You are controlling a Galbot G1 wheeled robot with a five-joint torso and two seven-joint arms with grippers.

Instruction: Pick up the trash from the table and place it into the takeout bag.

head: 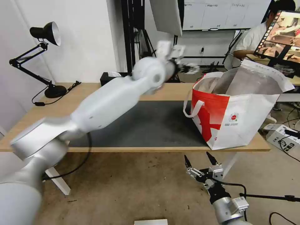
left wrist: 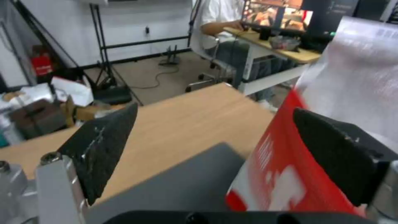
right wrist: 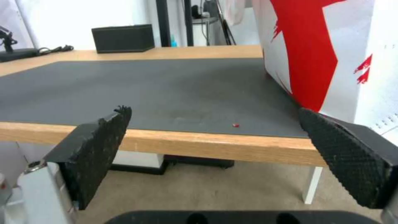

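Tabletop point(head: 175, 91): takeout bag point(head: 237, 118) beside open, empty left end effector point(left wrist: 211, 152)

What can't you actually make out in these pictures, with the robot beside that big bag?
- Inside of the takeout bag: head view, hidden by its own walls.
- Left end effector: head view, motion-blurred above the table.
- Tiny red speck on the mat: right wrist view, too small to identify.
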